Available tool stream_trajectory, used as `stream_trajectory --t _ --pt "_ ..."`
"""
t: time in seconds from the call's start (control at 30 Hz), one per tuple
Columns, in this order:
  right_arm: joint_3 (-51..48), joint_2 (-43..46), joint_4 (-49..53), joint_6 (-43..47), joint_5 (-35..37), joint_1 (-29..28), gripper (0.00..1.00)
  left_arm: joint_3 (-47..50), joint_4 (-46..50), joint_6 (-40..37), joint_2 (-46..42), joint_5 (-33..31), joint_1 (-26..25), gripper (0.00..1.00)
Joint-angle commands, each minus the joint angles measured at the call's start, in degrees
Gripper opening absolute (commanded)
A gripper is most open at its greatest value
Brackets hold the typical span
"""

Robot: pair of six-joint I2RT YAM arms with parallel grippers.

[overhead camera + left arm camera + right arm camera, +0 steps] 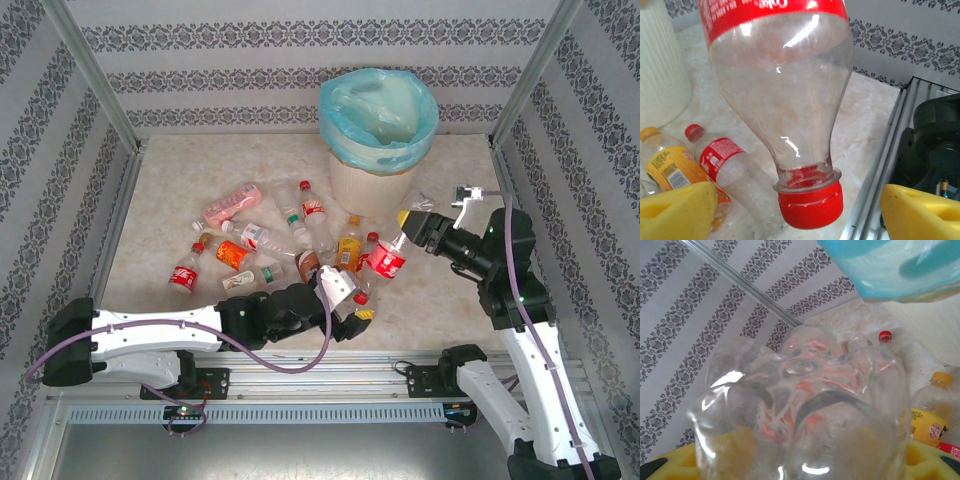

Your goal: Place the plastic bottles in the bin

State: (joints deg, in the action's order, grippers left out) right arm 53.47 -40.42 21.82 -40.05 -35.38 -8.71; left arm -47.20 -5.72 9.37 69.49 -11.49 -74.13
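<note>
One Coke bottle (385, 261) hangs between the two arms, off the tabletop (170, 180), and its long axis decides the move ahead. It slants, base up in the right tool (404, 233) and red cap (810, 207) down toward the left tool (799, 214). The right tool is clenched on the base end; its wrist view shows the clear moulded bottom wedged between the yellow pads. The left tool is released, its yellow fingers (677, 210) standing wide on either side of the cap and apart from it.

From the right tool, the bin (365, 180) lies near, farther from the arm bases and slightly to the left, with its bagged mouth higher than the bottle. The right arm is plainly the nearer one. My judgement is that the carry calls for lifting the bottle above the rim, so the low-hanging cap end needs to clear the bin's wall. About ten more bottles (260, 240) lie on the tabletop to the left of the bin.
</note>
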Motion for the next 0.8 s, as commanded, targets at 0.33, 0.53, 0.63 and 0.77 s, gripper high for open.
stream_trajectory --t 0.33,0.53,0.63,0.77 --pt "15.7 -9.87 -2.2 7.47 13.95 -5.41 0.0 3.17 -5.44 -5.21 -8.98 -8.12 0.77 0.97" --pt "30.39 -19.77 -6.8 13.67 24.59 -9.65 0.0 5.89 -6.38 -7.91 -15.5 -20.51 1.01 0.96" --pt "36.54 -24.7 -12.03 17.71 29.51 -11.9 0.0 6.22 -4.96 -8.76 -17.54 -24.35 2.02 0.97" --pt "43.91 -32.08 -17.99 25.88 39.29 -14.39 0.0 6.56 -2.81 -8.82 -17.88 -25.87 3.7 0.97"
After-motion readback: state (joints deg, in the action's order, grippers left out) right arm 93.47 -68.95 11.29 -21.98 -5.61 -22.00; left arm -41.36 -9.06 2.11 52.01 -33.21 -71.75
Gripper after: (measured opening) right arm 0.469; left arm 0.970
